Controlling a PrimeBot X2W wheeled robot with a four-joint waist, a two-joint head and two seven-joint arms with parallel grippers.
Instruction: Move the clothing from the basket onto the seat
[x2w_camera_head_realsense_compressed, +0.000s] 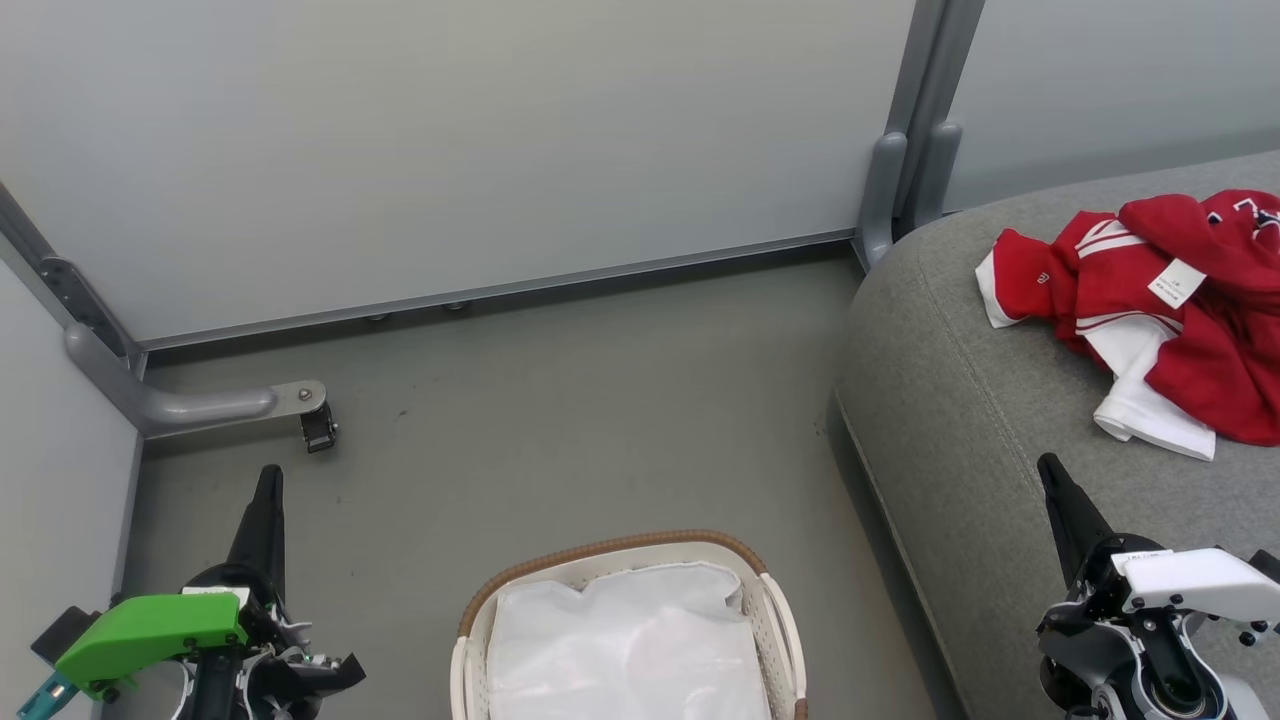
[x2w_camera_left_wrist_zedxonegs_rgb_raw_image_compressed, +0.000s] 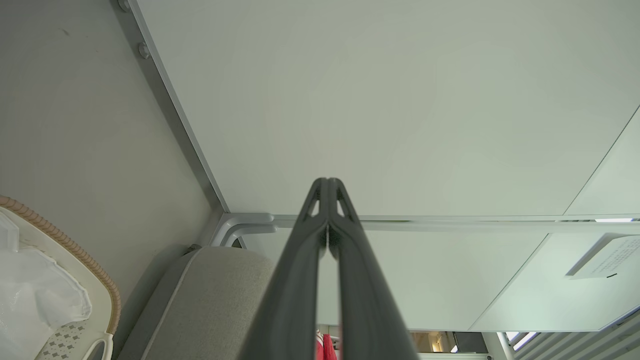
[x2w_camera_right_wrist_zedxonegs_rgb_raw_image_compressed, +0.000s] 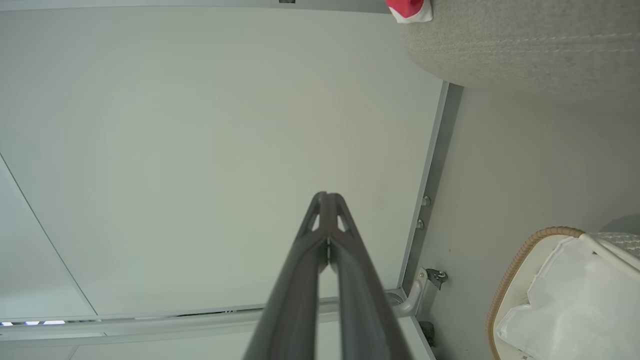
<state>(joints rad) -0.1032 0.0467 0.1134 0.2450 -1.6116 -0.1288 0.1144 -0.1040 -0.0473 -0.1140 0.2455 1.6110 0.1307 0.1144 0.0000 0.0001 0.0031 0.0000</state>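
We see clothing (x2w_camera_head_realsense_compressed: 1225, 370) lying on seat (x2w_camera_head_realsense_compressed: 950, 450), liner (x2w_camera_head_realsense_compressed: 620, 640) in basket (x2w_camera_head_realsense_compressed: 620, 548); L hand (x2w_camera_head_realsense_compressed: 268, 475) & R hand (x2w_camera_head_realsense_compressed: 1048, 465) closed, gripping nothing.

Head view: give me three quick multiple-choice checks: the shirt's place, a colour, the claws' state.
1. Where does the red sports shirt lie? A in the laundry basket; B on the grey seat; C on a hook.
2. What colour is the basket's woven rim? A brown; B black; C green.
3. How do the left claw and right claw stand? A both shut, empty; B both open; C left shut on the shirt.
Key: 1 B, crumpled on the cushion; 2 A, brown weave tops the white wall; 3 A, tips together, nothing between.
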